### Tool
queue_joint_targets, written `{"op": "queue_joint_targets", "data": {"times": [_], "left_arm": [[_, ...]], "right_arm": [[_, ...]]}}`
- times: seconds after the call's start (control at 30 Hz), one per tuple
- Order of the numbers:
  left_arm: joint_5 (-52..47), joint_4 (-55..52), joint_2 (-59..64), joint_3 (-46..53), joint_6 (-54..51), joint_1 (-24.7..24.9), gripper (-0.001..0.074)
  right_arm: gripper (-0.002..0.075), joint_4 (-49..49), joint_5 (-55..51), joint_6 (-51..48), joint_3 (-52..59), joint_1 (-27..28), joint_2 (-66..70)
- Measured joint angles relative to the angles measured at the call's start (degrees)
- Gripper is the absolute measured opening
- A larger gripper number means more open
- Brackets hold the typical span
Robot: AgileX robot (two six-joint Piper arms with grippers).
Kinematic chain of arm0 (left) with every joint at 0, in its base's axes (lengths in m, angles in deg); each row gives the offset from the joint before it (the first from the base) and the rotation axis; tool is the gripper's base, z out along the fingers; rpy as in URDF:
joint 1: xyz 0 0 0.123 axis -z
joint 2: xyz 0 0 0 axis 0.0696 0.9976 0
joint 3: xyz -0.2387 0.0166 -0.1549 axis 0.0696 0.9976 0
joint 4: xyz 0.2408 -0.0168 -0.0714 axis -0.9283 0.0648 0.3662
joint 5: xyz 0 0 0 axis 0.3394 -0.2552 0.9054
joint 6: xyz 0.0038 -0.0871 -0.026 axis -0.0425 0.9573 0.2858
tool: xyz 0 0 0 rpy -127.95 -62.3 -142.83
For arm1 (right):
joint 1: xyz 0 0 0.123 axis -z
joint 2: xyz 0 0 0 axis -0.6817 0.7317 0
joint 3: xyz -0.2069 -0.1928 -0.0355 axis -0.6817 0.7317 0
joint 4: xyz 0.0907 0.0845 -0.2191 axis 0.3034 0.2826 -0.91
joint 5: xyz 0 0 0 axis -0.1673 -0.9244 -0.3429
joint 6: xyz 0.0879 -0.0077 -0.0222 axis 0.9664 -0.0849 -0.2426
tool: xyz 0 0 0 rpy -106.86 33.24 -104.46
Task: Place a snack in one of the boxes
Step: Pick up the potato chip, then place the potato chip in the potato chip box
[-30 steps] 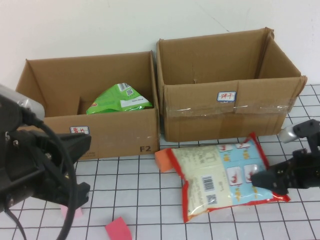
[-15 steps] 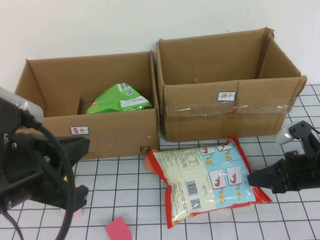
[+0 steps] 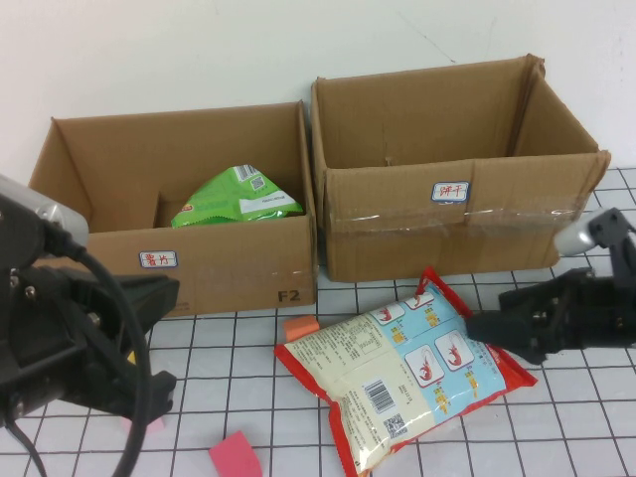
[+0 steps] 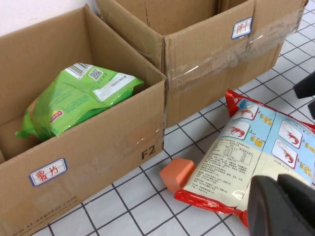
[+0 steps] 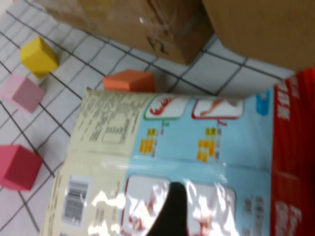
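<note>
A red-edged shrimp snack bag [image 3: 397,373] lies tilted on the grid table in front of the boxes; it also shows in the left wrist view [image 4: 246,147] and the right wrist view [image 5: 197,147]. My right gripper [image 3: 482,326] is open at the bag's right edge, which is raised. The left cardboard box [image 3: 229,268] holds a green snack bag [image 3: 238,199]. The right cardboard box [image 3: 447,219] looks empty. My left gripper [image 3: 164,338] is shut and empty at the near left, its dark fingers [image 4: 283,206] well away from the bag.
An orange block [image 3: 300,326] lies by the bag's far left corner, just in front of the left box. A pink block [image 3: 237,455] lies at the near edge. The right wrist view also shows a yellow block [image 5: 39,55] and a pale pink block [image 5: 22,93].
My right gripper has moved left and slightly up with the bag. The bag has slid left and turned, partly hiding the orange block. The left arm has not moved.
</note>
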Motion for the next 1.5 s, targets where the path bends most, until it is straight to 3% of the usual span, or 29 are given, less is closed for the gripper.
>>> {"op": "queue_joint_targets", "data": {"times": [0.23, 0.53, 0.67, 0.8, 0.87, 1.1, 1.33, 1.5], "left_arm": [[-0.59, 0.0, 0.0, 0.0, 0.24, 0.0, -0.0001], [-1.63, 0.0, 0.0, 0.0, 0.24, 0.0, -0.0001], [-1.93, 0.0, 0.0, 0.0, 0.24, 0.0, -0.0001], [-1.93, 0.0, -0.09, 0.0, 0.24, 0.0, -0.0001], [-1.82, 0.0, -0.57, 0.0, 0.24, 0.0, -0.0001], [-1.47, -6.95, -5.77, -0.1, 2.27, 0.0, -0.0001], [-7.74, -22.87, -13.11, -1.0, 13.37, 0.0, -0.0001], [-15.28, -27.86, -17.14, -1.13, 16.74, 0.0, -0.0001]], "right_arm": [[0.069, 4.41, -0.49, -7.07, -0.86, -2.73, 6.95], [0.0667, 5.1, -2.41, -7.85, -3.8, -5.55, 12.54], [0.0489, 5.1, -3.26, -7.85, -4.03, -5.67, 13.13], [0.0173, 5.1, -7.34, -7.85, -4.13, -5.77, 13.13], [0.0106, 5.1, -9.63, -7.94, -4.13, -5.77, 13.13], [0.0094, 2.26, -17.35, -8.14, -4.13, -5.77, 10.33], [0.0093, 3.37, -20.08, -6.73, -5.19, -6.36, -1.2], [0.0091, 3.37, -14.96, -3.16, -14.93, -12.29, -6.8]]}}
